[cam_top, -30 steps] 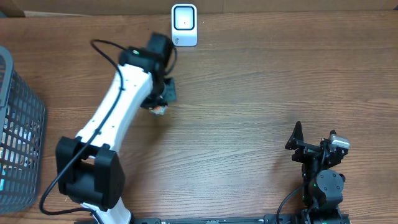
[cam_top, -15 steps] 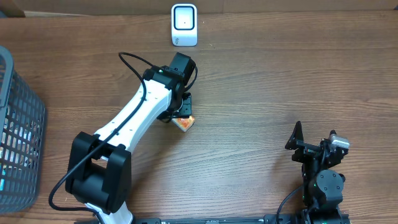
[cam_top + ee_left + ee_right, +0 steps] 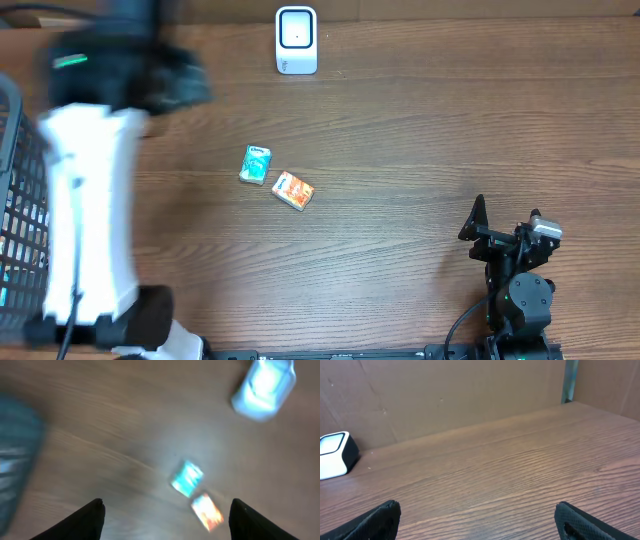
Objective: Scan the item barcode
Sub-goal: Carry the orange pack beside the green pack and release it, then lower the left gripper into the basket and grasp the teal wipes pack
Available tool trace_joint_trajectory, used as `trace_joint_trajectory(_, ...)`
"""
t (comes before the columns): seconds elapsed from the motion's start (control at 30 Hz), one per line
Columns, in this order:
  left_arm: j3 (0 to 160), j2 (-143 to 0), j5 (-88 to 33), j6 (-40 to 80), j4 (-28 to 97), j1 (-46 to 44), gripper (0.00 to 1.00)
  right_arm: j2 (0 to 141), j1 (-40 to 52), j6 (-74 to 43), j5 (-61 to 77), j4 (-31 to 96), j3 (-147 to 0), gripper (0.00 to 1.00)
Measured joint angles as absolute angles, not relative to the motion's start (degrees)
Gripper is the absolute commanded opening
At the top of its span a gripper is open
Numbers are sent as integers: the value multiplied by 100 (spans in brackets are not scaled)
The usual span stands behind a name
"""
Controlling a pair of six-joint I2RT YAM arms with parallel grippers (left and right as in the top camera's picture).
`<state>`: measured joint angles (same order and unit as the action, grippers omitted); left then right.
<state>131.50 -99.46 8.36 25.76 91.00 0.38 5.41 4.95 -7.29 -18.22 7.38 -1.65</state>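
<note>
Two small packets lie side by side on the wooden table: a teal one (image 3: 256,164) and an orange one (image 3: 293,190). The left wrist view shows both blurred, teal packet (image 3: 187,478) and orange packet (image 3: 206,510). The white barcode scanner (image 3: 296,40) stands at the back edge. My left gripper (image 3: 180,88) is a motion-blurred shape at the far left, well away from the packets; its jaws (image 3: 167,516) are open and empty. My right gripper (image 3: 480,232) rests open and empty at the front right, with only bare table between its fingertips (image 3: 480,521).
A grey wire basket (image 3: 30,200) stands at the table's left edge, close to the left arm, and shows as a blurred basket (image 3: 15,455) in the left wrist view. The scanner (image 3: 335,452) appears at the left of the right wrist view.
The left gripper opened and let go of the orange packet beside the teal one. The left arm then swung quickly away to the left, toward the basket. The right arm has not moved.
</note>
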Motion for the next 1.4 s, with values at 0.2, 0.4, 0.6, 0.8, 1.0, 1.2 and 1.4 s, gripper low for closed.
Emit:
trace_joint_trajectory(0.2,13526,-9557,937,2755,9601,2596,72,541,495,-727,-1824,738,-165,100)
trace_joint_trajectory(0.4,12984,-9633,862,3190,9542,4805,72,541,495,-731,-1824,740,-165,100)
trace_joint_trajectory(0.6,11688,-9900,860,3262,8938,5776,68,541,495,-731,-1824,738,-165,100)
trace_joint_trajectory(0.8,10418,-10097,858,3000,7813,6163,69,541,495,-727,-1822,738,-165,100)
trace_joint_trajectory(1.0,9570,-10095,838,2373,6600,6189,67,541,495,-731,-1824,735,-165,100)
trace_joint_trajectory(1.2,8711,-10095,923,1822,5533,6189,69,541,495,-727,-1824,735,-165,100)
trace_joint_trajectory(1.4,8324,-10114,1146,1347,4786,6189,73,541,495,-731,-1824,738,-165,100)
